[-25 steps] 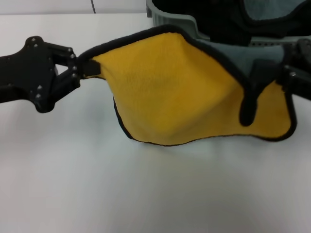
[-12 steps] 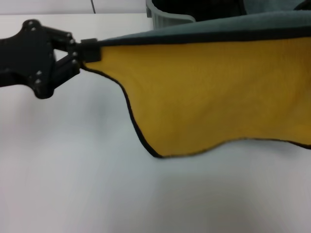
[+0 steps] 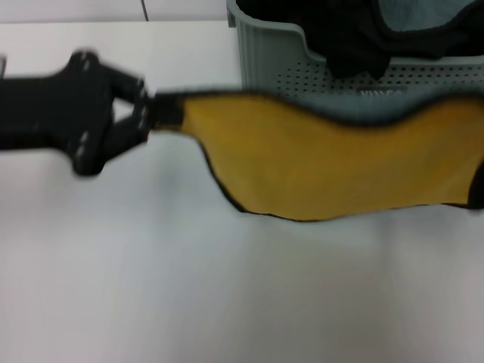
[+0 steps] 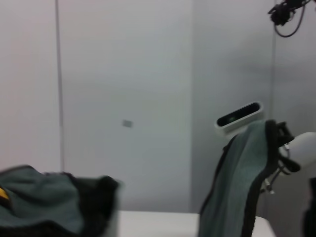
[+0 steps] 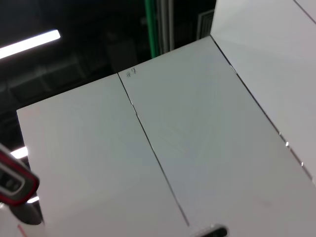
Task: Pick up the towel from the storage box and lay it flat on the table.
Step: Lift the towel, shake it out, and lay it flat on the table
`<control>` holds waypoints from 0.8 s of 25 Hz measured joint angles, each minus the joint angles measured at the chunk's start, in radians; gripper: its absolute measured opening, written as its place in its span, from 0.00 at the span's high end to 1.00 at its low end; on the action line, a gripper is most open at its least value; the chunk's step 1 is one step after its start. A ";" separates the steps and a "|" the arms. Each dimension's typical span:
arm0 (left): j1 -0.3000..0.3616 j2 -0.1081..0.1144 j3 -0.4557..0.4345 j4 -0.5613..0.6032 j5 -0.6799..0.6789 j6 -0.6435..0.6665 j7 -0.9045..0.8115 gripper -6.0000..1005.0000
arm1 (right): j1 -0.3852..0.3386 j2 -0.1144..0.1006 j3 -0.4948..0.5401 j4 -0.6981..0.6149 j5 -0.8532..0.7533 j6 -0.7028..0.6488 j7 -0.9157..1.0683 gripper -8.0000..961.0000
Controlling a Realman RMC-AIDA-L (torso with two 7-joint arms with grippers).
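Note:
The towel (image 3: 340, 162) hangs stretched out wide above the table (image 3: 227, 295), yellow face toward me, black edging along its sagging lower rim. My left gripper (image 3: 155, 113) is shut on the towel's left corner. The towel's right end runs to the picture's edge, where a dark bit of its black edging shows. The storage box (image 3: 280, 53) stands just behind the towel. In the left wrist view the towel's grey-teal back (image 4: 242, 187) hangs with its black edge showing.
A black cloth (image 3: 355, 45) and a grey-teal cloth (image 3: 420, 15) lie in the storage box, spilling over its front rim. White tabletop spreads in front of the towel and to the left. The right wrist view shows white panels and a dark ceiling with lights.
The towel has shifted and pulled flatter, uncovering the box's perforated front. My left gripper has shifted right and slightly up with the corner still in it.

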 joint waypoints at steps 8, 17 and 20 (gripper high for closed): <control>0.215 0.069 0.163 0.250 -0.145 0.061 -0.074 0.97 | -0.233 -0.012 -0.330 -0.153 0.299 -0.003 0.060 0.97; 0.001 -0.003 0.116 0.021 0.229 -0.028 -0.171 0.97 | 0.002 0.005 -0.480 0.335 0.284 0.145 0.027 0.96; -0.085 -0.004 0.083 -0.164 0.362 -0.125 -0.126 0.97 | 0.060 0.009 -0.492 0.392 0.277 0.209 0.042 0.96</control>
